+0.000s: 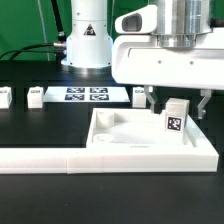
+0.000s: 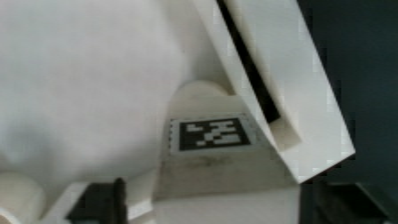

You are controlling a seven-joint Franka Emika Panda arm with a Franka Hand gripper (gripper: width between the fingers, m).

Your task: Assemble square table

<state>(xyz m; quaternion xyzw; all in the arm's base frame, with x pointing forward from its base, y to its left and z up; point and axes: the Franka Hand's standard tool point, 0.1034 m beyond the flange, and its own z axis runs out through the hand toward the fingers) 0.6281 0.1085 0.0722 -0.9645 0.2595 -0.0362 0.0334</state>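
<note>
The white square tabletop (image 1: 140, 150) lies tray-side up at the exterior view's right, pushed against a long white rail. A short white leg (image 1: 176, 115) with a black-white tag stands upright in its right-hand corner. My gripper (image 1: 177, 104) hangs straight over this leg, with one dark finger on each side and a gap between each finger and the block. In the wrist view the tagged leg (image 2: 215, 140) sits in the corner beside the tabletop's raised rim (image 2: 267, 70). The gripper (image 2: 217, 205) straddles it, open and holding nothing.
A long white L-shaped rail (image 1: 60, 158) runs along the front. The marker board (image 1: 85, 95) lies behind the tabletop. Loose white legs (image 1: 36, 95) stand at the exterior view's left, one more (image 1: 137, 93) behind the tabletop. The arm's base (image 1: 85, 40) rises at the back.
</note>
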